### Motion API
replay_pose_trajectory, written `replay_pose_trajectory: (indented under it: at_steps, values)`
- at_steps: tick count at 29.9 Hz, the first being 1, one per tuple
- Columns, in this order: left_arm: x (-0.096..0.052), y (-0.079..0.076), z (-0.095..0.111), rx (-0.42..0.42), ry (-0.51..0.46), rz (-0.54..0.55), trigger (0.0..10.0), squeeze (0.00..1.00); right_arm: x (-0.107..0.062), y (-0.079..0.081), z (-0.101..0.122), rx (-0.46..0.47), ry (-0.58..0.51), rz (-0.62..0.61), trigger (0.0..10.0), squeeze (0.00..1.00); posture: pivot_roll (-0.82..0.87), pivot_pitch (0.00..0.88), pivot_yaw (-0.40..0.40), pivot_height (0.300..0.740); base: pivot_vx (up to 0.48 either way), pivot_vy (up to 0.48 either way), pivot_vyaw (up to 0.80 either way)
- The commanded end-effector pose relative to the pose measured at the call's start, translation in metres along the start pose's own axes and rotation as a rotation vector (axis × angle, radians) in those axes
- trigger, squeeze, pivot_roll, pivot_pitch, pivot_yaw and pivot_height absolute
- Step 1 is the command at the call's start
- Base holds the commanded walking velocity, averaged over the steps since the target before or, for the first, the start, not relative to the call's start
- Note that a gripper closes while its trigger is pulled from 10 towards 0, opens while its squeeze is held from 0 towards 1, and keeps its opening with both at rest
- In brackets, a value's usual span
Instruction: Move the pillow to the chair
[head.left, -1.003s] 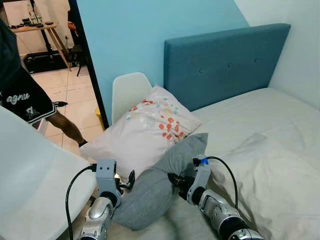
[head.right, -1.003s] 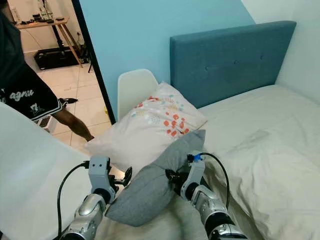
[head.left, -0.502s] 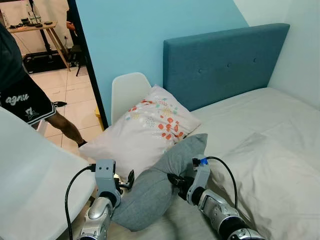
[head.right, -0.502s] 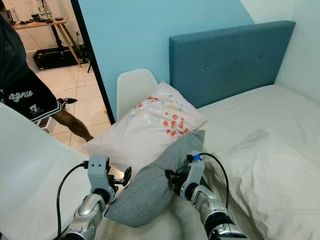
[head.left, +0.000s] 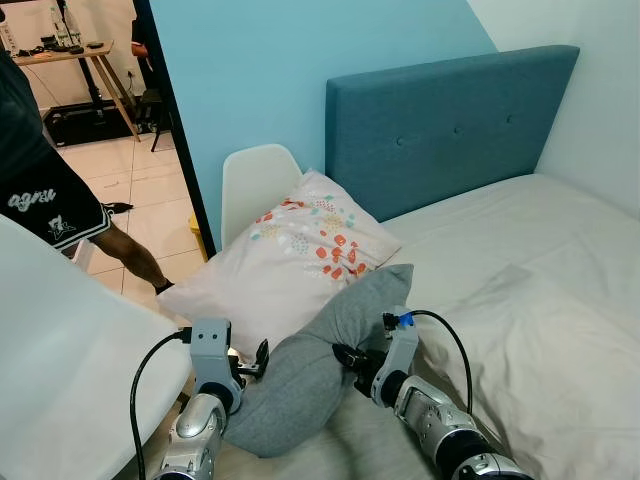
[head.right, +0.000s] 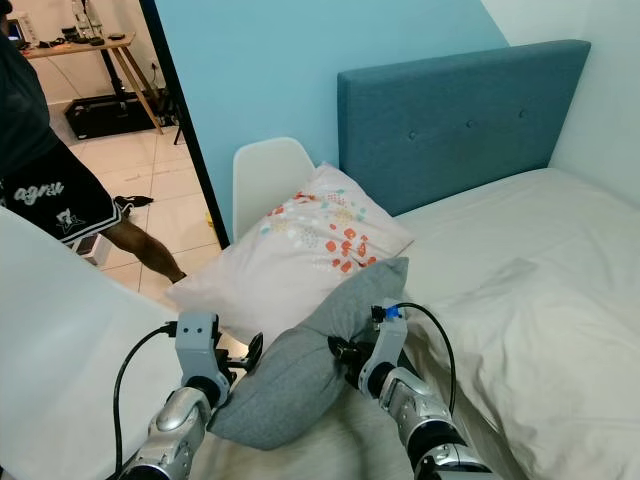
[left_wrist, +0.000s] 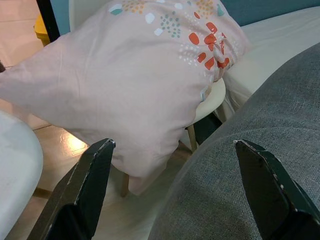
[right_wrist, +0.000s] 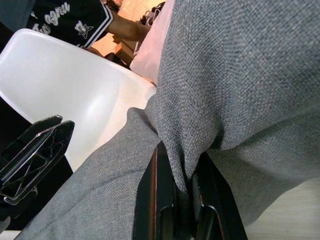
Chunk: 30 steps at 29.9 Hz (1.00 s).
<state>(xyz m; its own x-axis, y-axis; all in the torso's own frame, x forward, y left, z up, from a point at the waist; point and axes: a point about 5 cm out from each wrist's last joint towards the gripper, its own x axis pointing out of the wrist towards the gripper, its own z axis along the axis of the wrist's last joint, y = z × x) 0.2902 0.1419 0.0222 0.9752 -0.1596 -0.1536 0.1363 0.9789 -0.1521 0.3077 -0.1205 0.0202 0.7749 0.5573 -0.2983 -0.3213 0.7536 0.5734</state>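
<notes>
While the right gripper (right_wrist: 180, 200) is pinching a fold of the grey pillow (head.left: 310, 370) between its nearly closed fingers, the pillow is sitting about where it was one second ago, so it seems to be still on the bed (head.left: 520, 260). I judge that the carrying is yet to begin.

The left gripper (left_wrist: 170, 185) is standing wide open just beside the near end of the grey pillow, with nothing between its fingers (left_wrist: 85, 185). It is not holding the pillow.

The grey pillow is lying partly over the bed's edge, between the two arms. The big white chair (head.left: 70, 360) is just on the robot's left, and its seat looks free, so there is open room on that side. Further away, a floral pillow (head.left: 290, 260) is resting on a second white chair (head.left: 255, 180), next to the blue headboard (head.left: 450, 130). A person (head.left: 45, 190) is standing in the doorway on the left, well apart from the arms. The pillow must pass over the near chair's rim without catching on it.
</notes>
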Motion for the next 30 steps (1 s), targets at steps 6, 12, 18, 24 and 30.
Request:
replay_pose_trajectory:
  at_steps: [6, 12, 18, 24, 30]
  values:
    - [-0.0002, 0.004, 0.0005, 0.009, 0.007, 0.008, 10.0, 0.0, 0.0052, 0.0068, 0.0115, -0.013, -0.048, 0.035, 10.0, 0.0, -0.13, 0.047, 0.007, 0.676, 0.0, 0.0, 0.0]
    - [-0.0006, 0.0038, 0.0, 0.009, 0.007, 0.01, 10.0, 0.0, 0.005, 0.0066, 0.0109, -0.013, -0.044, 0.035, 10.0, 0.0, -0.12, 0.048, 0.005, 0.676, 0.0, 0.0, 0.0]
    - [-0.0005, 0.0034, 0.0001, 0.007, 0.005, 0.012, 10.0, 0.0, 0.0051, 0.0067, 0.0105, -0.019, -0.038, 0.037, 10.0, 0.0, -0.13, 0.048, 0.001, 0.676, 0.0, 0.0, 0.0]
    - [-0.0006, 0.0034, -0.0005, 0.006, 0.008, 0.012, 10.0, 0.0, 0.0051, 0.0065, 0.0112, -0.02, -0.04, 0.035, 10.0, 0.0, -0.13, 0.05, 0.003, 0.676, 0.0, 0.0, 0.0]
    - [-0.0004, 0.0029, -0.0006, 0.008, 0.009, 0.01, 10.0, 0.0, 0.005, 0.0063, 0.0114, -0.022, -0.039, 0.034, 10.0, 0.0, -0.13, 0.048, 0.002, 0.676, 0.0, 0.0, 0.0]
